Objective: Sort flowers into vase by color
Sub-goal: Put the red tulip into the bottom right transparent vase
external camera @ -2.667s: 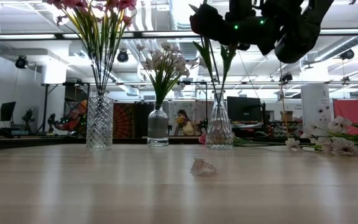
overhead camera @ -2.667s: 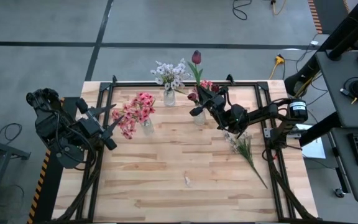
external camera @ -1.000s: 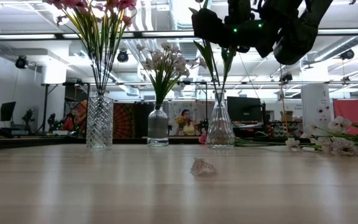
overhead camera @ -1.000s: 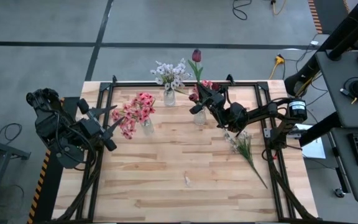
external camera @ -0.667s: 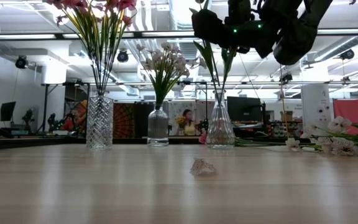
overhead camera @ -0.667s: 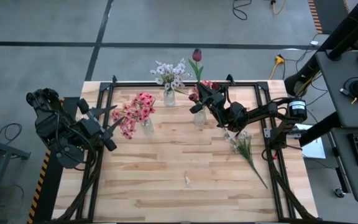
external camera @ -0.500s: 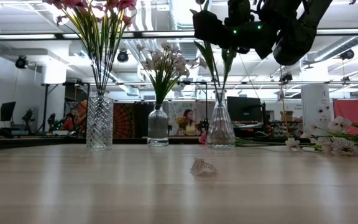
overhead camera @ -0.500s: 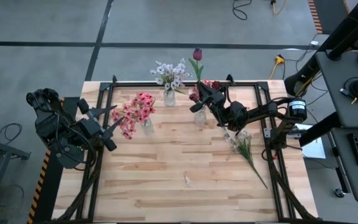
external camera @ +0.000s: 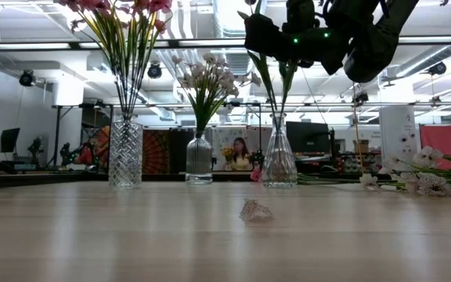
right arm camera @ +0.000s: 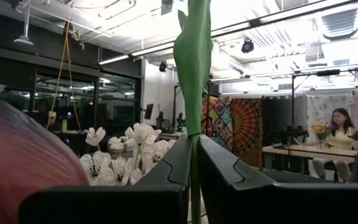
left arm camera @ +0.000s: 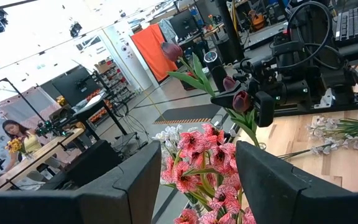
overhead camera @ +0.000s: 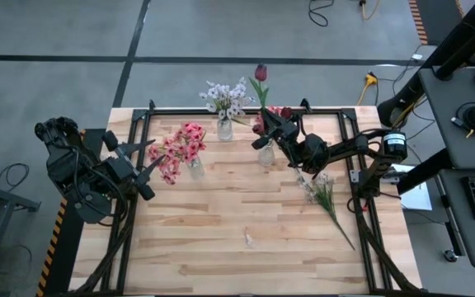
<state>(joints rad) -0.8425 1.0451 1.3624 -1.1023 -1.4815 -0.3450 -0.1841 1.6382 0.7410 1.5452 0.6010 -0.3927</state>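
Pale butcher-block planks form the table (overhead camera: 221, 239), which stands on a grey concrete floor with an office-like workshop beyond. Over the right-hand clear vase (overhead camera: 265, 154) the right gripper (overhead camera: 264, 137) holds a dark red tulip (overhead camera: 261, 74) by its green stalk, fingers (right arm camera: 179, 168) pinched together on the stem, bloom reaching past the table's far edge. More dark red blooms (overhead camera: 272, 115) stand in that vase. Just left, the middle vase (external camera: 199, 160) carries white-lilac blossoms (overhead camera: 226, 96), and the cut-glass vase (external camera: 125, 153) farther left carries pink blossoms (overhead camera: 180, 148). Loose white-lilac stems (overhead camera: 324, 198) lie flat near the right edge. A small fallen scrap (overhead camera: 249, 240) sits toward the front. The left gripper (overhead camera: 145, 163) waits near the pink bunch, fingers (left arm camera: 129, 186) apart and holding nothing.
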